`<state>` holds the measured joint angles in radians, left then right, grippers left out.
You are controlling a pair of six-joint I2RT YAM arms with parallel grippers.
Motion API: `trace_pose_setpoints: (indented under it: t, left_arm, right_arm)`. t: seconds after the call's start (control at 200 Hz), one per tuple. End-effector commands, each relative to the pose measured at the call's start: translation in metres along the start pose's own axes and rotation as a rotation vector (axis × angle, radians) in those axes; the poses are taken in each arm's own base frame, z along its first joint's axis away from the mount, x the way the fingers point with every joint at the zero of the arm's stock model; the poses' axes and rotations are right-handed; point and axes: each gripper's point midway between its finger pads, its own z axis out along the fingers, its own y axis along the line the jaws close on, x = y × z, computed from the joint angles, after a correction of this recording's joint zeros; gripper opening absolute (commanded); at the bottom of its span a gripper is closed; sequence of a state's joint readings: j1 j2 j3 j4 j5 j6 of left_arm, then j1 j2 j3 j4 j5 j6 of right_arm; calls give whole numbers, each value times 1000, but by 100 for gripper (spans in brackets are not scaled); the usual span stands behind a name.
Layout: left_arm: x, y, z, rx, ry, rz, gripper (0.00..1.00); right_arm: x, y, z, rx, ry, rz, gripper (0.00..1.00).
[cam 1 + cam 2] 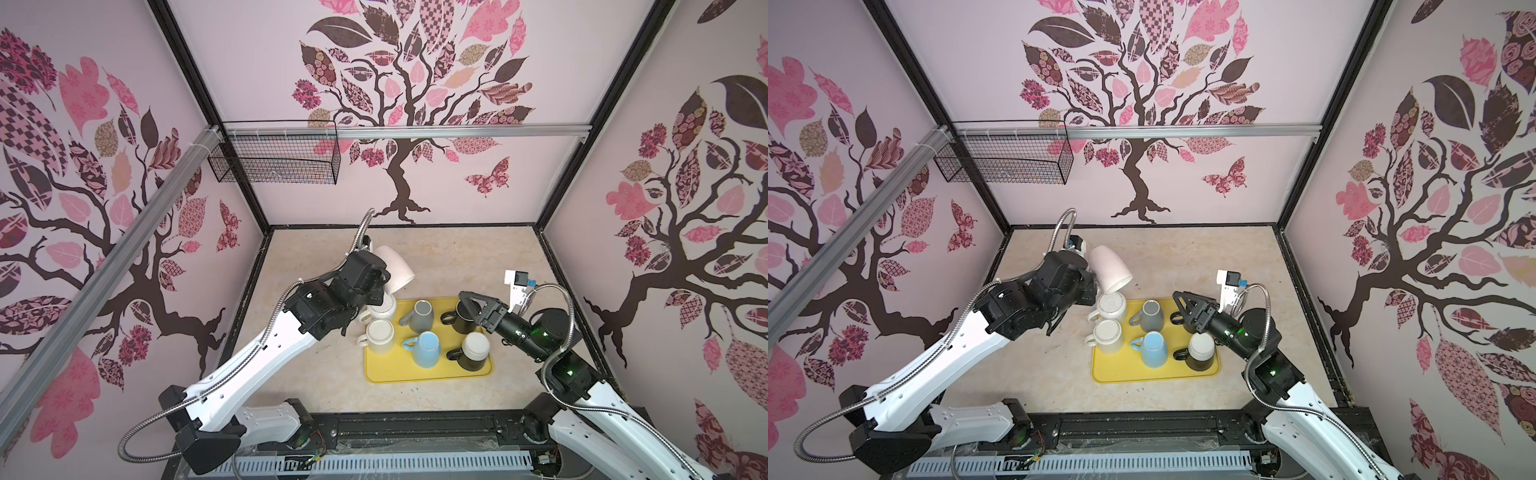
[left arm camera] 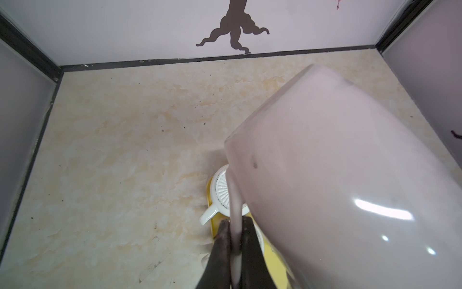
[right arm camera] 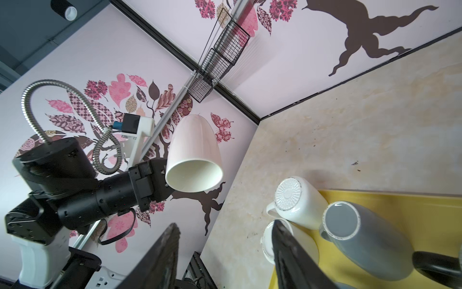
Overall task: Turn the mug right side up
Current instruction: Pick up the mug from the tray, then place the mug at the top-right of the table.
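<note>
Above the far-left corner of the yellow tray (image 1: 415, 380), the pink mug (image 1: 395, 266) is held clear of the desk (image 1: 457, 257) — tilted, mouth angled downward — its handle clenched in the left pincer (image 2: 235, 225). The right pincer (image 1: 467, 300) is seen parted and empty beside the black mug (image 1: 463, 324).

Seven mugs are showing: one pink mug (image 1: 395, 268), two white mugs (image 1: 380, 334), one grey mug (image 1: 420, 316), one blue mug (image 1: 427, 350), two black mugs (image 1: 464, 362); one yellow tray (image 1: 415, 376), one wire basket (image 1: 274, 164).

Robot lab test booth: black frame (image 1: 185, 62), tree-decal walls (image 1: 457, 187), alu rail (image 1: 457, 132), marble-look tabletop (image 1: 457, 257).
</note>
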<state>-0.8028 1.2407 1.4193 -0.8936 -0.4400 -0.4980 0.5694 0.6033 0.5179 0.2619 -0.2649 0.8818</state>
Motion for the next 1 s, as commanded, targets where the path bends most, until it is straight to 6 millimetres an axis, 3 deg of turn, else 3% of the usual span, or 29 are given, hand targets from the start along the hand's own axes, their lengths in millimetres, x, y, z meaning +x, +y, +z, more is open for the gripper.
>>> trace_pose_setpoints:
  t: [0.0,0.105,0.275,0.345,0.685,0.995]
  left_arm:
    - [-53,-19,-27,149,-174,-212,0]
    - [-60,-22,-33,190,-204,-274,0]
    - [-60,-23,-33,202,-201,-325,0]
    - [-58,-24,-32,213,-201,-338,0]
    - [-52,-24,-36,251,-198,-386,0]
    - [-44,-37,-30,319,-176,-368,0]
  right_arm:
    - [-4,22,3,-97,-19,37,61]
    - [14,22,14,-60,-5,-14,60]
    - [49,49,32,-4,6,-210,60]
    - [58,51,43,-4,23,-222,60]
    - [62,58,73,-63,-40,-287,58]
    - [63,81,88,-182,-92,-357,60]
